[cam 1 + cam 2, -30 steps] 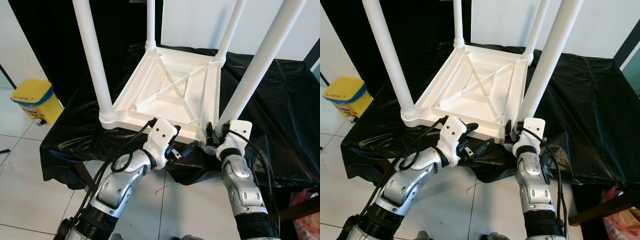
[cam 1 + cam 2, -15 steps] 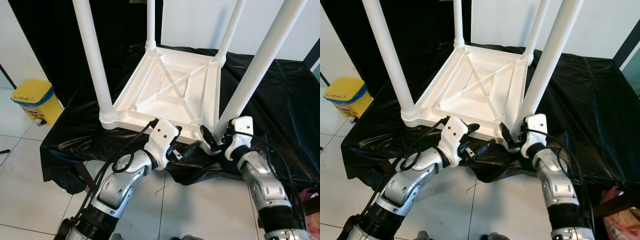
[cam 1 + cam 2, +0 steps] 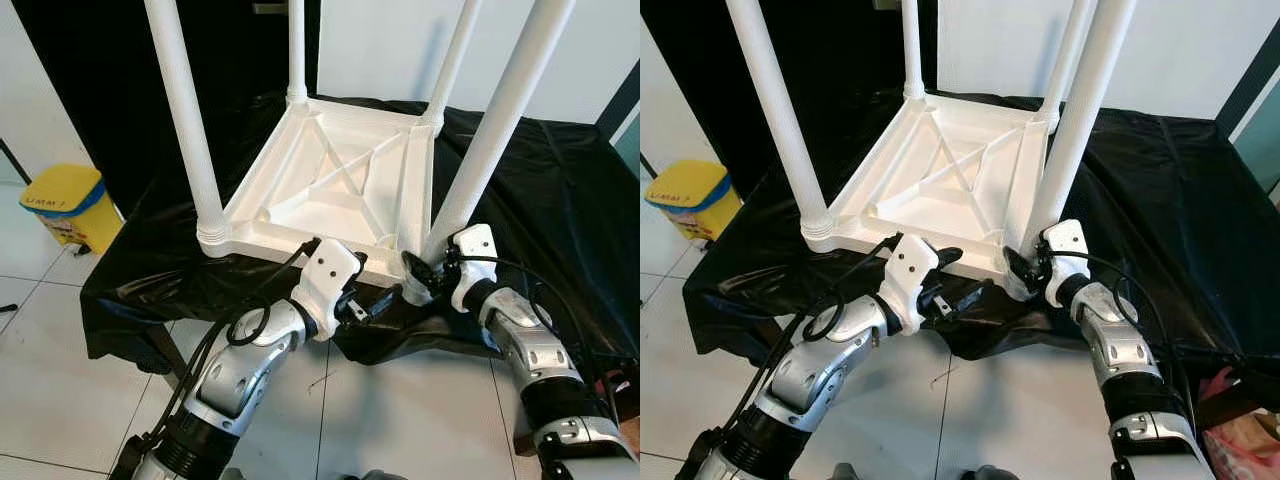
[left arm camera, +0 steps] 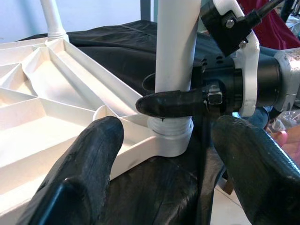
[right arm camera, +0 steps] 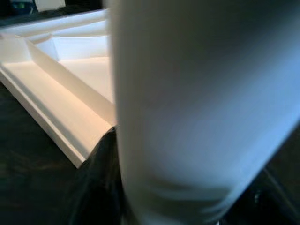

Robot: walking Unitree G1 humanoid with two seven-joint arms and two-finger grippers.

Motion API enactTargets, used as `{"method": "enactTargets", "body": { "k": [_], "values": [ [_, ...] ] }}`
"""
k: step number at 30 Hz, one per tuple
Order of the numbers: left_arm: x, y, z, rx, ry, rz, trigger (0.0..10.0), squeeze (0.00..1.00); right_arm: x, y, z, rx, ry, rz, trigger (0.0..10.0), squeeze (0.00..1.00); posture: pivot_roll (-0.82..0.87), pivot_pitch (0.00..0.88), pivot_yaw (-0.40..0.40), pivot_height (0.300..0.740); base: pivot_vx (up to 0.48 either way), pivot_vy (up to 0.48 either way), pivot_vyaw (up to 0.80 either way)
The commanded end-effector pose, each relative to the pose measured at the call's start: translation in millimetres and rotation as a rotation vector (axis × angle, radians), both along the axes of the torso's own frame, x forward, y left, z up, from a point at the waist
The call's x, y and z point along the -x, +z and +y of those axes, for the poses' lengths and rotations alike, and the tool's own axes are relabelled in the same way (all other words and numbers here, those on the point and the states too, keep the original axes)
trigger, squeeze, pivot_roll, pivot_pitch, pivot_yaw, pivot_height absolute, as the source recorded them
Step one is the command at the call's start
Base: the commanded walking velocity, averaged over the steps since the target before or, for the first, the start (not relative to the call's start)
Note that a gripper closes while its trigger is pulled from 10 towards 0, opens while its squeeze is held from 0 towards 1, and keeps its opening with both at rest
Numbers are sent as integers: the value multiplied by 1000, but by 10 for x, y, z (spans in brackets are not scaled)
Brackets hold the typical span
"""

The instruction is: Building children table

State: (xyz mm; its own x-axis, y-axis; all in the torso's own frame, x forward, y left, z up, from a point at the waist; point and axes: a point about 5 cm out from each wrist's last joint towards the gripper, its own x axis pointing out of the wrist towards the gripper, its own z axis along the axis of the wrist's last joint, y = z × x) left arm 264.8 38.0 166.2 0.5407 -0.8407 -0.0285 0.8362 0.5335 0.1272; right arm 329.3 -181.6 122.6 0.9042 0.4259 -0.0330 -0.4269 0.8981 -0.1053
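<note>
Item: children's table (image 3: 340, 185), white plastic, lying upside down on the black-draped surface (image 3: 560, 190), four legs pointing up.

Near-right leg (image 3: 490, 130): long axis upright, seated in the corner socket at the table's near edge. My right gripper (image 3: 420, 275) is closest to it; its fingers close around the leg's base, one fingertip (image 4: 164, 104) crossing the leg just above the collar.

My left gripper (image 3: 372, 303): fingers spread, holding nothing, just beside the same corner, pointing toward it.

Yellow bin (image 3: 65, 205): on the floor, left of the surface.

Change: a second ago my right wrist stood directly below the corner; it now reaches in from the right side.
</note>
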Motion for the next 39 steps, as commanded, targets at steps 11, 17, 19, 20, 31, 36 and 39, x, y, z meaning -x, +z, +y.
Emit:
{"method": "enactTargets", "body": {
  "k": [11, 17, 19, 20, 31, 36, 39],
  "values": [
    [46, -38, -28, -8, -60, 10, 10000, 0, 170, -209, 134, -82, -224, 49, 10000, 0, 0, 17, -81, 740, 0, 0, 0],
    [42, -41, -36, -10, -64, 10, 10000, 0, 217, -230, 194, -134, -362, 53, 10000, 0, -4, 14, -80, 740, 0, 0, 0],
    [43, -42, -38, -10, -66, 9, 10000, 0, 228, -234, 201, -142, -405, 51, 10000, 0, -5, 13, -80, 740, 0, 0, 0],
    [43, -39, -41, -10, -67, 8, 10000, 0, 244, -237, 205, -154, -471, 45, 10000, 0, -5, 11, -80, 740, 0, 0, 0],
    [45, -1, -52, 4, -78, 5, 10000, 0, 357, -205, 350, -156, -618, 24, 10000, 0, -12, 11, -72, 740, 0, 0, 0],
    [51, -6, -50, 1, -80, 4, 10000, 0, 353, -172, 305, -141, -617, 5, 10000, 0, -16, 15, -71, 740, 0, 0, 0],
    [58, -15, -59, -1, -83, 6, 10000, 0, 350, -147, 328, -142, -589, -7, 10000, 0, -17, 19, -72, 740, 0, 0, 0]
  ]
}}
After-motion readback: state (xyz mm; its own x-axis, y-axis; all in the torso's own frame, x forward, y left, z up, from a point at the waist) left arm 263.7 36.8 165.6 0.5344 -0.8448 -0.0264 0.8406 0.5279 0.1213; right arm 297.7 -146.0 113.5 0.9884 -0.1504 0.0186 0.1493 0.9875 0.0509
